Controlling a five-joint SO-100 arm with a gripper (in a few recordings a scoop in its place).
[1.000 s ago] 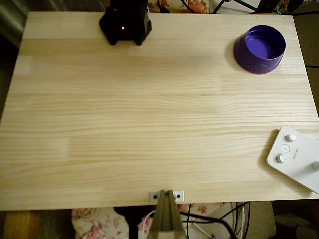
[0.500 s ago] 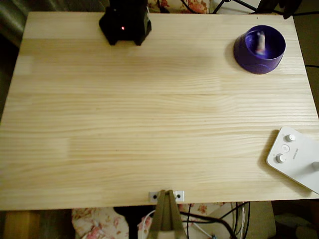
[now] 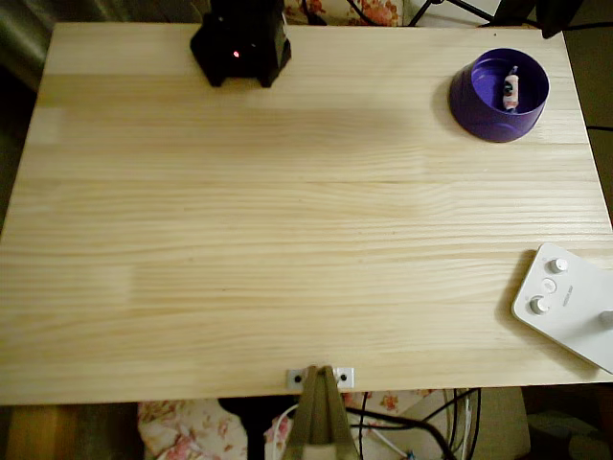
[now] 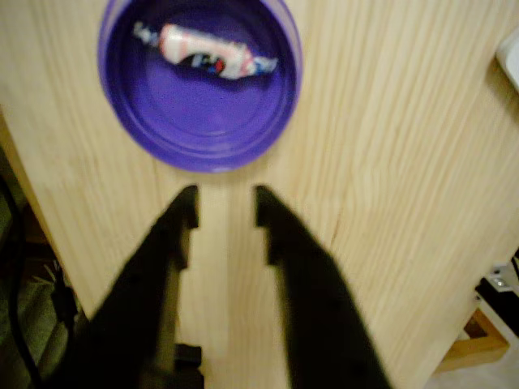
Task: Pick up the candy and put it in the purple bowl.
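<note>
The purple bowl (image 3: 499, 94) stands at the table's far right corner in the overhead view. Inside it lies the candy (image 3: 510, 89), a small whitish-pink wrapped sweet with dark marks. In the wrist view the purple bowl (image 4: 199, 146) is at the top, with the candy (image 4: 207, 52) resting against its far inner side. My gripper (image 4: 226, 207) hangs at the table's far edge, just beyond the bowl's far rim. Its two black fingers stand apart and hold nothing.
A black arm base (image 3: 240, 43) with a red light sits at the table's far edge. A white device with knobs (image 3: 567, 302) lies at the right front corner. Cables hang below the front edge (image 3: 402, 426).
One second ago the bowl was empty. Half a second ago the candy showed blurred inside it; now it lies still on the bowl's inside.
</note>
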